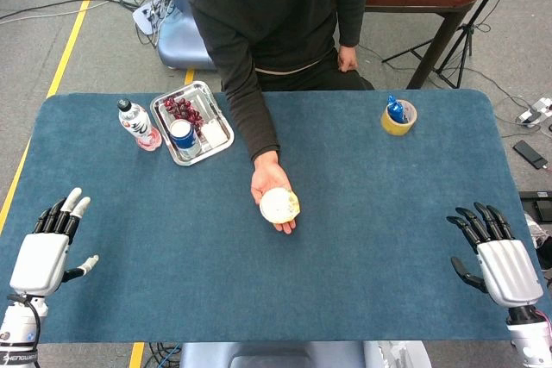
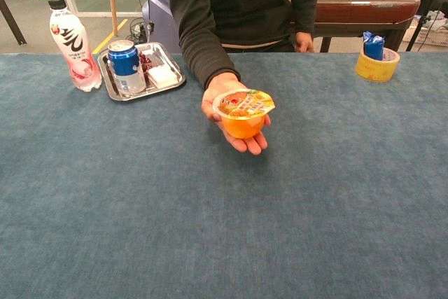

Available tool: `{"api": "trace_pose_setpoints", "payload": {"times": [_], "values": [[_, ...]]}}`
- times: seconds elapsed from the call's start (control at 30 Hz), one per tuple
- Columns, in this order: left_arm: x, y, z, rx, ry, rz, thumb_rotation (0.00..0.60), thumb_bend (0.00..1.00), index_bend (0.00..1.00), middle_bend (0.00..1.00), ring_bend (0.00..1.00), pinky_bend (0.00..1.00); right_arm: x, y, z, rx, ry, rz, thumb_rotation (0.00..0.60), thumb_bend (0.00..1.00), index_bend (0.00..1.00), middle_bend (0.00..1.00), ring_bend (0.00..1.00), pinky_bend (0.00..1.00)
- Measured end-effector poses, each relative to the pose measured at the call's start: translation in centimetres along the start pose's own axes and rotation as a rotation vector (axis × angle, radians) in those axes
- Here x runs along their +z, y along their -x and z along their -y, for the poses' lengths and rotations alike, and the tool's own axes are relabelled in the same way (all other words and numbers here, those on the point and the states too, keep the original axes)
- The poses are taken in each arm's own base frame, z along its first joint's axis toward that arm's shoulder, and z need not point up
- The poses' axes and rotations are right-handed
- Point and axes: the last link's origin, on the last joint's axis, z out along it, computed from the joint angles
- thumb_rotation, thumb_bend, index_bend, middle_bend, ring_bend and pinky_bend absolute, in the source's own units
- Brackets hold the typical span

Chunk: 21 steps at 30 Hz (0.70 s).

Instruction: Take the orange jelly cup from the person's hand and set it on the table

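Blue table (image 1: 362, 213), tray (image 2: 110, 83) – can (image 2: 126, 66), grapes (image 1: 183, 109)

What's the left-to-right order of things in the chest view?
Bottle → blue can on the metal tray → orange jelly cup on the person's hand → yellow tape roll.

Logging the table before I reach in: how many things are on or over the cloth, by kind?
Jelly cup, on the person's palm: 1
Drinks: 2, bottle and blue can
Metal tray, grapes and white block on it: 3
Yellow tape roll, blue thing inside: 2
Robot hands: 2, left hand and right hand, both holding nothing
Total: 10
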Motion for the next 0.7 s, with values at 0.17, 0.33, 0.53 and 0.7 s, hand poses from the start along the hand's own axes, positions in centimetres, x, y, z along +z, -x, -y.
{"api": "trace_pose_setpoints", "payload": {"times": [0.17, 0.33, 0.53, 0.7], "values": [[-0.1, 0.1, 0.1, -0.001, -0.001, 0.002, 0.600, 0.17, 0.00, 0.00, 0.00, 0.09, 0.1, -0.1, 0.1, 0.000, -0.004, -0.002, 0.600, 0.30, 0.20, 0.14, 0.00, 0.08], [-0.2, 0.0, 0.1, -0.003, 0.004, -0.001, 0.600, 0.17, 0.00, 0.00, 0.00, 0.09, -0.1, -0.3, 0.2, 0.000, -0.008, -0.015, 0.600, 0.30, 0.20, 0.14, 0.00, 0.08], [0.3, -0.2, -0.3, -0.014, 0.035, -0.010, 0.600, 0.17, 0.00, 0.00, 0.00, 0.09, -0.3, -0.6, 0.1, -0.001, -0.006, -0.032, 0.600, 0.30, 0.20, 0.14, 0.00, 0.08], [1.6, -0.5, -1.0, -0.063, 0.105, -0.008, 0.600, 0.17, 0.00, 0.00, 0.00, 0.09, -0.3, -1.1, 0.0, -0.007, -0.002, -0.051, 0.600, 0.30, 0.20, 0.14, 0.00, 0.08]]}}
